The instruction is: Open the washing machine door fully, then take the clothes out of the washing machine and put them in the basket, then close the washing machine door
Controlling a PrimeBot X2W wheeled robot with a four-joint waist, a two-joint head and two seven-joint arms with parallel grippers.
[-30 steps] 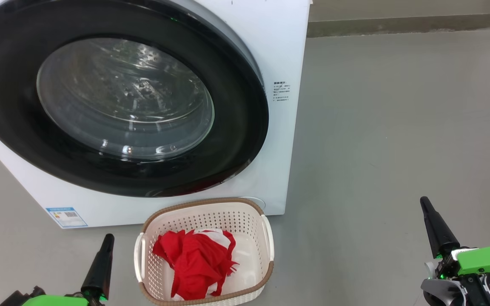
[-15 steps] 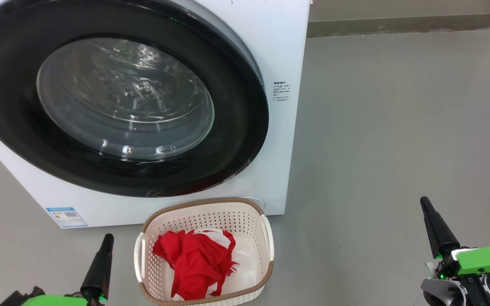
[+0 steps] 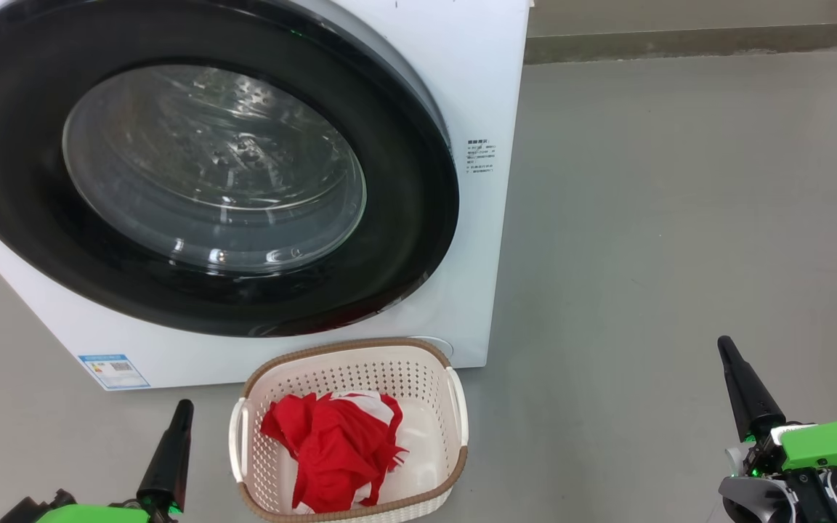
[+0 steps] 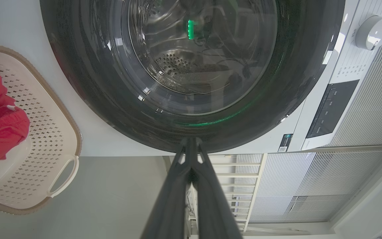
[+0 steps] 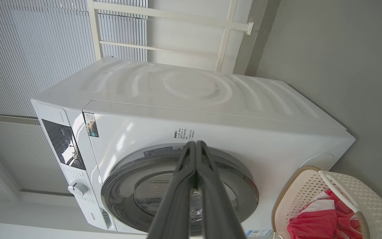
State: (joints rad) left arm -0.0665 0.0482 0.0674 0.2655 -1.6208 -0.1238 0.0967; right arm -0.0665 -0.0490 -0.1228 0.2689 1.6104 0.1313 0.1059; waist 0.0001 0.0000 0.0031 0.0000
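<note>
Lower left of frame: left hand (image 3: 183, 411), two long dark fingers pressed together, holding nothing. Upper left: big white boxy front-loading washing machine (image 3: 484, 87); its large round door with glossy black rim and bulging glass window (image 3: 208, 167) sits flush against the front. Lower centre, on grey floor (image 3: 680, 218) just before the machine: small cream perforated plastic basket with brown woven-look rim (image 3: 346, 347). Bright red clothes with white trim (image 3: 331, 447) lie heaped in its left half. Lower right: right hand (image 3: 726, 353), fingers together, empty.
</note>
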